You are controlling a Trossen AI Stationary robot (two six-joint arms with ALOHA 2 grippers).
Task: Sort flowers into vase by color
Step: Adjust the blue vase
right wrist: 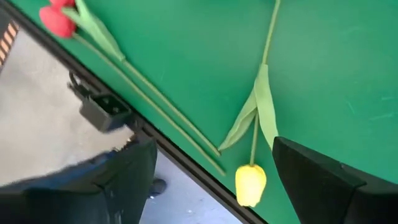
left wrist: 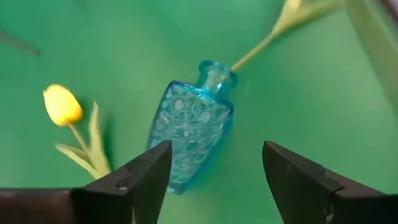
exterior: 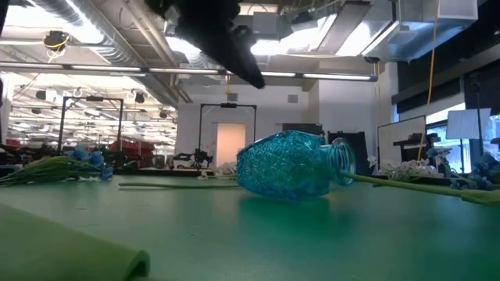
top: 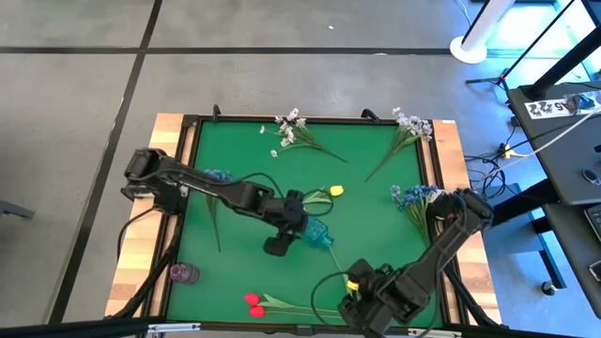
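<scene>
Handling: blue cut-glass vase (left wrist: 193,134) on its side, rigid, slick, breakable; grip the body.
Left tool (left wrist: 214,171): open above it.
Right tool (right wrist: 214,180): open, near edge.

A vase (top: 317,235) lies on its side near the middle of the table (top: 376,216), a flower stem (left wrist: 252,53) touching its mouth. The left end effector (top: 278,246) hangs just beside the vase, on its left, fingers (left wrist: 140,177) spread with the vase below and ahead of them. A tulip (top: 335,191) lies just behind the vase. Two blossom sprays (top: 291,130) lie along the far edge; a bunch (top: 413,197) lies at the right edge. A small jar (top: 183,273) lies at the near left. Two tulip heads (top: 254,305) lie at the near edge, left of the right end effector (top: 355,299), fingers apart, with another tulip (right wrist: 250,184) between them.
</scene>
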